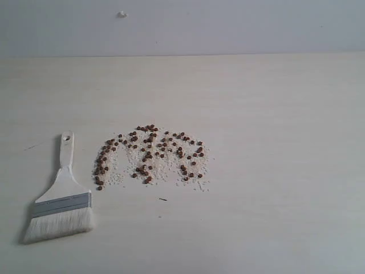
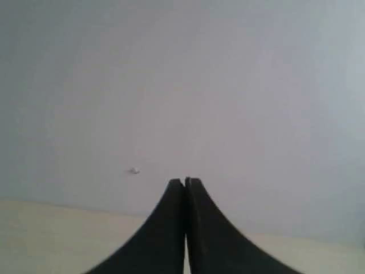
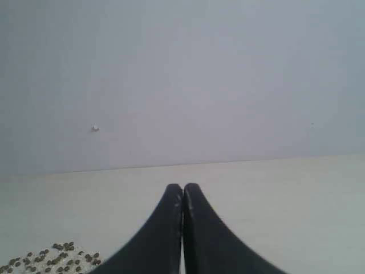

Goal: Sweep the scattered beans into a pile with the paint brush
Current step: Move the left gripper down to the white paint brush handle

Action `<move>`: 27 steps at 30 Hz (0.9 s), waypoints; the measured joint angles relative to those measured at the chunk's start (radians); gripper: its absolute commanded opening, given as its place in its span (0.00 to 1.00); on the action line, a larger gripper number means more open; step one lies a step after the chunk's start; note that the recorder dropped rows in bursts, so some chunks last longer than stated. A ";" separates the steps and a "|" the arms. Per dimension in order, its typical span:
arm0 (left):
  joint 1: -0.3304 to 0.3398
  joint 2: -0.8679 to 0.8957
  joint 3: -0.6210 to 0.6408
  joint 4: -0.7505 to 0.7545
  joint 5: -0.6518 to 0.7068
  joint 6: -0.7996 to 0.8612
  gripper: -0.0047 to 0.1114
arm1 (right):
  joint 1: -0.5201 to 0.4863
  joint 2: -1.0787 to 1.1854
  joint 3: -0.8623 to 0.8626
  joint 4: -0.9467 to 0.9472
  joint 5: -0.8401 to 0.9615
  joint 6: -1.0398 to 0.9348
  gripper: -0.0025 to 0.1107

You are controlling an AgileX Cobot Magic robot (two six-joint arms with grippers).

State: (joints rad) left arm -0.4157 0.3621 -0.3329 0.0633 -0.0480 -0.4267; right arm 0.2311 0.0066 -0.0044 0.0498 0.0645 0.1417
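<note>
Small reddish-brown beans lie spread in an arch-shaped patch, mixed with white grains, near the middle of the pale table in the exterior view. The paint brush lies flat to their left, its cream handle pointing away and its off-white bristles toward the front edge. Neither arm shows in the exterior view. In the left wrist view my left gripper is shut and empty, facing the wall. My right gripper is also shut and empty; some of the beans show at the edge of its view.
A grey-white wall rises behind the table's far edge, with a small white mark on it. A tiny dark sliver lies just in front of the bean patch. The pale table top stretches bare to the right.
</note>
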 measured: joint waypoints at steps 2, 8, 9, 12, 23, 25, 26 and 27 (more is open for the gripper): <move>0.000 0.145 -0.118 0.003 0.103 0.052 0.04 | 0.000 0.000 0.000 0.000 0.000 0.000 0.02; 0.000 0.577 -0.402 0.088 0.452 0.109 0.04 | 0.000 0.000 0.000 0.000 0.000 0.000 0.02; 0.000 0.655 -0.445 0.118 0.511 0.084 0.04 | 0.000 0.000 0.000 0.000 0.000 0.000 0.02; 0.000 0.866 -0.569 0.195 0.705 0.009 0.10 | 0.000 0.000 0.000 0.001 0.000 0.000 0.02; 0.000 1.441 -0.783 0.061 0.937 0.011 0.45 | 0.000 0.000 0.000 0.001 0.000 0.000 0.02; 0.000 1.504 -0.786 0.029 0.935 0.024 0.45 | 0.000 0.000 0.000 0.001 0.000 0.000 0.02; 0.000 1.525 -0.787 0.019 0.933 0.027 0.45 | 0.000 0.000 0.000 0.001 0.000 0.000 0.02; 0.000 1.549 -0.787 0.009 0.930 0.027 0.45 | 0.000 0.000 0.000 0.001 0.000 0.000 0.02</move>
State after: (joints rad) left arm -0.4157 1.9107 -1.1196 0.0720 0.8815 -0.4001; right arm 0.2311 0.0066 -0.0044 0.0504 0.0645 0.1417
